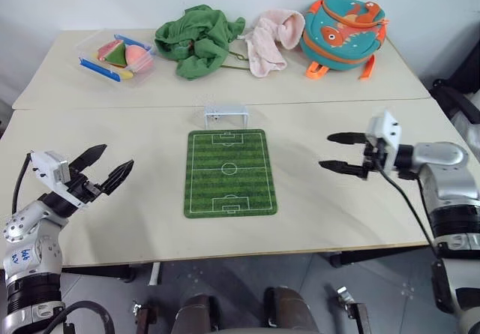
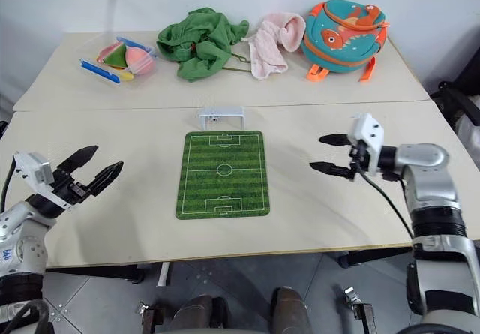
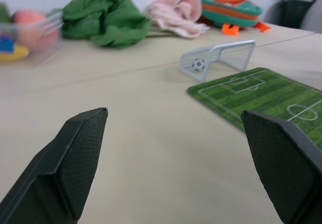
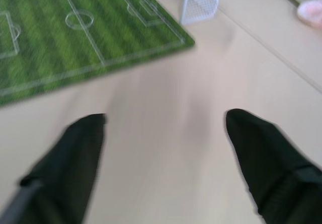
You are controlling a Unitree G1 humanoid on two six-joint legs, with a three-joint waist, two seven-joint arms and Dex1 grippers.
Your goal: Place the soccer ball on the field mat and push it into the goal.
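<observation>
Left wrist view shows you the soccer ball [image 3: 198,63] already inside the goal [image 3: 217,58], which sits just off the field mat [image 1: 229,172] toward the table's far edge. Both the left end effector [image 1: 105,167] and right end effector [image 1: 338,151] hang wide and empty, clear of the mat.

1. Field mat [image 1: 229,173]: green, alternating darker and lighter grass stripes; white pitch lines, centre circle and penalty boxes.
2. Goal [image 1: 226,114]: white frame, pale netting.
3. Soccer ball [image 3: 198,63]: white with black patches, seen inside the goal.
4. Left gripper [image 1: 106,167] and right gripper [image 1: 336,151]: black fingers, white housings behind.
5. Table [image 1: 135,199]: plain beige.
6. Crumpled cloth [image 1: 196,39]: green.
7. Towel [image 1: 271,40]: pale pink.
8. Backpack [image 1: 343,32]: teal, orange fish motif, orange straps and trim.
9. Clear tray [image 1: 118,58]: pink, green, yellow and blue items.
</observation>
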